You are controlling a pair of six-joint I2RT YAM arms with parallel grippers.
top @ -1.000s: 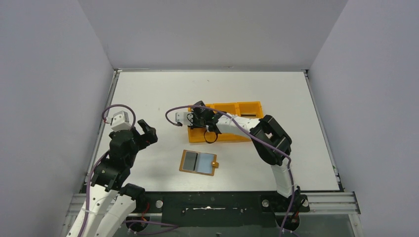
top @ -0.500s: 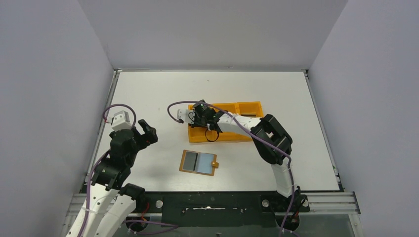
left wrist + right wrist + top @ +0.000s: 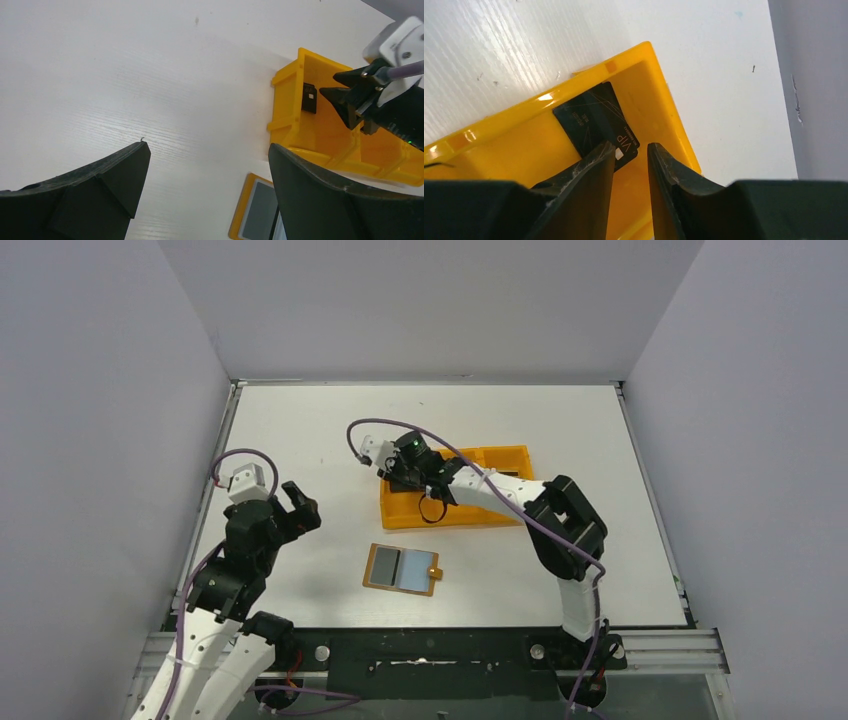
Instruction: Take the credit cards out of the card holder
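Observation:
The tan-orange card holder [image 3: 402, 569] lies open on the table in front of the orange tray [image 3: 450, 522]. A grey card [image 3: 385, 565] sits in its left pocket and a pale blue card [image 3: 416, 571] in its right. A dark card marked VIP [image 3: 594, 122] lies flat in the tray's left compartment and also shows in the left wrist view [image 3: 309, 97]. My right gripper [image 3: 630, 147] hovers just over that card, jaws a little apart and empty. My left gripper [image 3: 207, 150] is wide open and empty, above the table left of the holder [image 3: 246, 207].
The orange tray [image 3: 285, 125] has three compartments and stands mid-table behind the holder. A purple cable loops over my right wrist [image 3: 375, 425]. Grey walls close in the table on three sides.
My right gripper has lifted almost straight up over the tray's left compartment. The left arm and the card holder have not moved.

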